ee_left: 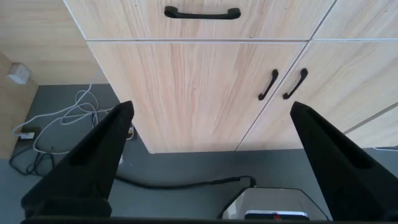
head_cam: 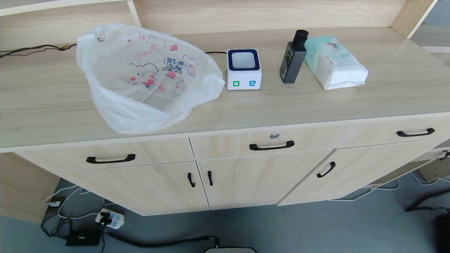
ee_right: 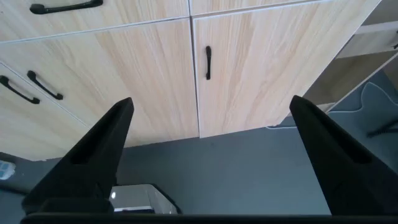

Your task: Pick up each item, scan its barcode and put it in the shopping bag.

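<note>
The left gripper has its fingers wide apart and empty, facing the cabinet doors. The right gripper is spread and empty too, before a door handle. Well above both, on the countertop, the bottle stands just beside the tissue pack. The scanner and shopping bag lie toward the left gripper's side. Raise the right arm clear of the counter edge, then grip the bottle's body squarely; it may topple.

On the counter ahead of you, the shopping bag sits at 10 o'clock, the scanner just beside it at 12, the bottle near that at 1, and the tissue pack just beside the bottle at 2 o'clock.
</note>
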Tool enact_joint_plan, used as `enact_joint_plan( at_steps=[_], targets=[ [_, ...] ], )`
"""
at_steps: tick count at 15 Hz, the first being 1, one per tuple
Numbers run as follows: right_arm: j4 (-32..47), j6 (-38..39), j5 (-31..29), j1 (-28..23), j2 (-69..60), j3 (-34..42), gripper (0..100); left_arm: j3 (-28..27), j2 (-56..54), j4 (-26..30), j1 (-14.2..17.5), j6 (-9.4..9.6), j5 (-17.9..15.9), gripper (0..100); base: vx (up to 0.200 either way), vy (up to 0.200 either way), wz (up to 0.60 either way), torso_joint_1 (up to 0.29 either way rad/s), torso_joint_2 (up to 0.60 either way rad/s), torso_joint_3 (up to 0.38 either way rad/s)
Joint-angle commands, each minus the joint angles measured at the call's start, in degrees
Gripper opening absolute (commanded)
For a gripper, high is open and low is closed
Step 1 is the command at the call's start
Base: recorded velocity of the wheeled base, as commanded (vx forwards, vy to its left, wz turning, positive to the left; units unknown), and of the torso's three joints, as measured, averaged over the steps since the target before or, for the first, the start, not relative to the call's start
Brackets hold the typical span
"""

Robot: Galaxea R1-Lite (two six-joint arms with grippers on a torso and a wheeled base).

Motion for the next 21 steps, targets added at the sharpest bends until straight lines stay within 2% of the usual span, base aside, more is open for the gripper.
enact_joint_plan(
  at_steps=[1,7,13,14,16,17,19,21],
  targets=[
    [-0.02,-0.05,-0.02,0.02,0.06,0.00,100,0.00,0.01,-0.04,0.02,-0.03,0.01,100,0.200,0.000,0.00,0.007,0.00,0.002],
    [-0.02,-0.05,-0.02,0.02,0.06,0.00,100,0.00,0.01,-0.04,0.02,-0.03,0.01,100,0.200,0.000,0.00,0.002,0.00,0.000],
    [-0.02,-1.98,0.07,0.02,0.06,0.00,100,0.00,0.01,-0.04,0.02,0.06,0.01,100,0.000,0.000,0.00,0.000,0.00,0.000],
    [-0.99,-3.83,1.65,0.02,0.06,-0.44,100,0.00,0.01,-0.04,0.02,0.06,-0.08,100,0.000,0.000,0.00,0.000,0.00,0.000],
    [-1.51,-6.38,9.56,0.11,4.11,-8.17,100,0.00,0.01,-0.13,0.02,0.06,0.01,100,0.000,0.000,0.00,0.000,0.00,0.000],
    [-1.43,-6.38,10.26,0.11,6.04,-9.93,100,0.00,0.01,-0.13,0.02,-0.03,0.01,100,0.000,0.000,0.00,0.000,0.00,0.000],
    [-1.43,-6.46,11.32,0.19,21.86,-18.81,100,0.00,0.01,-0.13,0.02,0.15,-0.08,100,0.000,0.000,0.00,0.000,0.00,0.000],
    [-2.04,-6.20,14.83,0.46,37.24,-27.69,100,0.00,0.01,-0.13,0.02,0.15,-0.08,100,0.000,0.000,0.00,0.000,0.00,0.000]
  ],
)
